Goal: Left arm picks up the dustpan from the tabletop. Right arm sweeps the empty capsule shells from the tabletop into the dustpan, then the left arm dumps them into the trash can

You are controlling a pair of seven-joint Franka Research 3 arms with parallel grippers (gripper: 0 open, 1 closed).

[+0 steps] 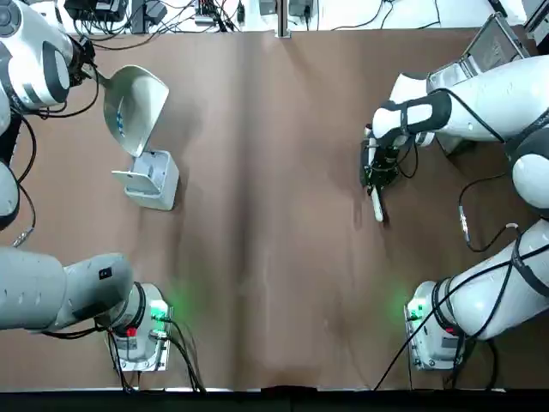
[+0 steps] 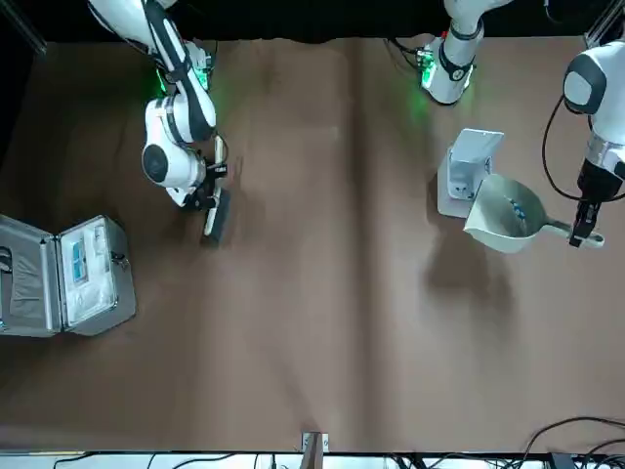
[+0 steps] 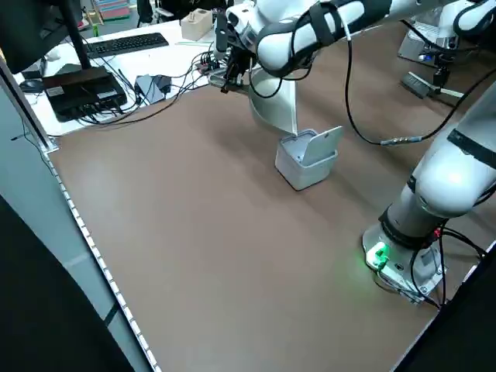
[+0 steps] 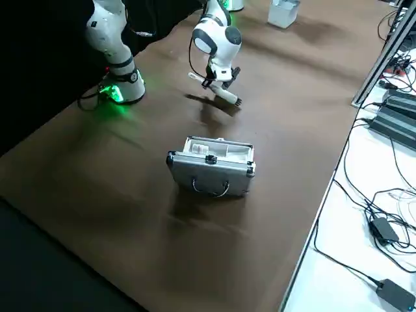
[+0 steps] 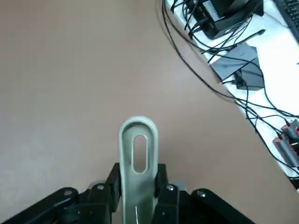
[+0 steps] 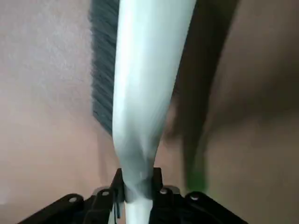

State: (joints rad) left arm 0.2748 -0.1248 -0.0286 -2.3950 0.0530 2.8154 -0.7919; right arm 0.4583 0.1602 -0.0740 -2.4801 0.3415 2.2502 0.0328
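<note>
1. While the dustpan hangs beside the trash can, its pan reaching close to the bin, the few blue shells inside could spill onto the tabletop if it tips before its mouth is properly over the opening.

2. The left gripper, out at the robot's far left, has its fingers closed on the dustpan's handle. That's a narrow hold, I'd say; a quick roll of the wrist might twist the pan and throw the shells wide.

3. The bin's lid stands open, but a low swing could knock it or shove the light-looking bin along.

4. Well apart on the right, the right gripper is clamped on the brush. It looks finished sweeping; wandering over during the dump, it could bump the pan.
</note>
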